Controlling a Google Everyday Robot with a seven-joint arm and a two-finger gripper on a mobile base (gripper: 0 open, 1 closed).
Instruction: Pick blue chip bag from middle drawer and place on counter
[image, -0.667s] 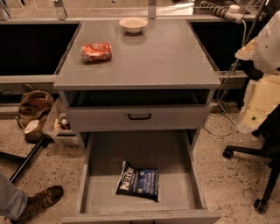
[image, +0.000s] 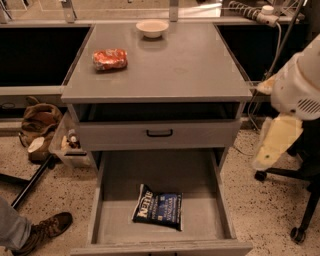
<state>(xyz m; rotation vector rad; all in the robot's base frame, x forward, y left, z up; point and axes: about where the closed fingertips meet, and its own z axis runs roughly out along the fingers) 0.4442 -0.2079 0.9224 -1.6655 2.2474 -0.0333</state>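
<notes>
From my remote station, I saw the grey cabinet (image: 115, 134) with its middle drawer (image: 202, 220) pulled fully out at the base. The blue chip bag (image: 159, 208) lay flat on the drawer floor, near the front and slightly left of the cabinet's centre line, its white lettered band turned to the left. The gripper (image: 275, 145) hung off the cabinet's right side, higher than the counter and well apart from the bag; I could not tell how its grip was set. On the counter (image: 175, 70) topping the cabinet sat an orange-red snack bag (image: 110, 59) toward the left and a small bowl (image: 152, 27) at the rear edge. A brown shoe (image: 50, 227) rested on the floor left of the cabinet.
</notes>
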